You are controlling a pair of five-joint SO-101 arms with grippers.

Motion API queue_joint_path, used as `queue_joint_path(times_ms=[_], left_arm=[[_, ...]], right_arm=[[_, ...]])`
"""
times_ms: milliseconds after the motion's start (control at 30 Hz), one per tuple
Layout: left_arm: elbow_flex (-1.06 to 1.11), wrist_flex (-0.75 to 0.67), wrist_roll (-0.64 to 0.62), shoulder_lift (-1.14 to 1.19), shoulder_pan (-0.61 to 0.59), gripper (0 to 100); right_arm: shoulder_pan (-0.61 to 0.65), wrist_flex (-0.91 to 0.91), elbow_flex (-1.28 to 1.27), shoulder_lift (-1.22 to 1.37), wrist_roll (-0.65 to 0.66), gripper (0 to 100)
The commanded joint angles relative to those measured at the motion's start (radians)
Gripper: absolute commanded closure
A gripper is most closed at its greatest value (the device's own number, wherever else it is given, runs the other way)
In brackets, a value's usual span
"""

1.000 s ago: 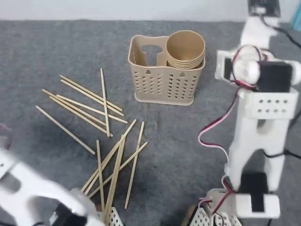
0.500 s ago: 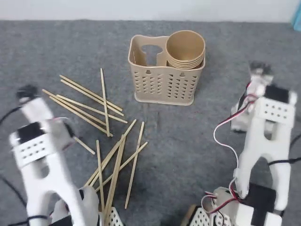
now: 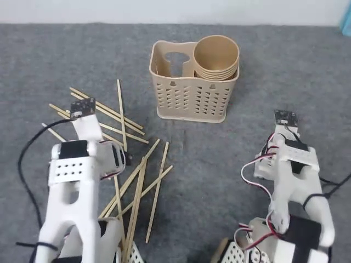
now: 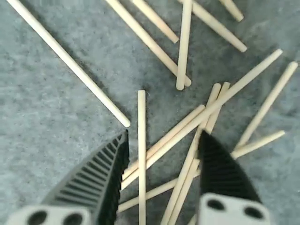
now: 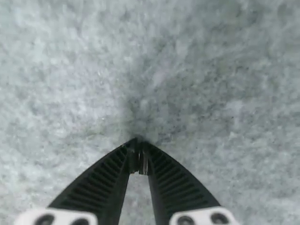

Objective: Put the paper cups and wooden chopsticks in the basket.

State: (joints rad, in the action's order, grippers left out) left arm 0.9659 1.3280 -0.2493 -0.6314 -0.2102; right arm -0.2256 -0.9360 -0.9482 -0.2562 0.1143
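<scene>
both arms have shifted in the last second: left arm (image 3: 74,164) has come up out of the near corner and out over the scattered sticks, while right arm (image 3: 290,164) has folded from a tall stance to a low one. left gripper (image 4: 164,137) points down at the pile, jaws apart and empty, probably spread to straddle a stick. right between the jaws lies one chopstick (image 4: 141,122), running lengthwise and close to one finger, with several crossed ones nearer the other finger. just past the tips the rest of the wooden chopsticks (image 4: 154,44) fan out, some overlapping. sticks are pale bare wood, thin, round and blunt-ended. they lie flat on the grey carpet (image 4: 51,122), a short fuzzy pile, so there is likely little room to get a finger under them. right gripper (image 5: 138,152) is closed tip to tip with nothing in it, over bare carpet; it looks parked. well ahead of both grippers stands the basket (image 3: 189,96), beige plastic with perforated walls and two compartments. paper cups (image 3: 216,55), a nested tan stack, already sit in the compartment on the right arm's side. the other compartment looks empty, presumably for the sticks; none are in yet.
</scene>
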Motion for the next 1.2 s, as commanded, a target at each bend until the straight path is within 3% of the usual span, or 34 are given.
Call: queue_joint_path(times_ms=[0,267,500,733,833,1167], left_arm=[[0.028,-0.066,-0.023,-0.018,0.011,74],[0.002,-0.166,-0.023,0.244,0.011,91],[-0.073,-0.233,-0.021,0.465,0.04,92],[-0.093,-0.207,-0.026,0.488,0.091,93],[-0.074,-0.207,-0.026,0.483,0.086,100],[-0.114,-0.157,-0.029,0.431,0.084,99]], right_arm=[[0.004,0.016,0.005,-0.05,-0.014,98.2],[0.004,0.019,0.005,-0.045,-0.014,98.2],[0.004,0.019,0.005,-0.045,-0.014,98.2],[0.004,0.019,0.006,-0.045,-0.014,98.2],[0.004,0.019,0.006,-0.045,-0.014,98.2],[0.004,0.019,0.006,-0.044,-0.014,98.2]])
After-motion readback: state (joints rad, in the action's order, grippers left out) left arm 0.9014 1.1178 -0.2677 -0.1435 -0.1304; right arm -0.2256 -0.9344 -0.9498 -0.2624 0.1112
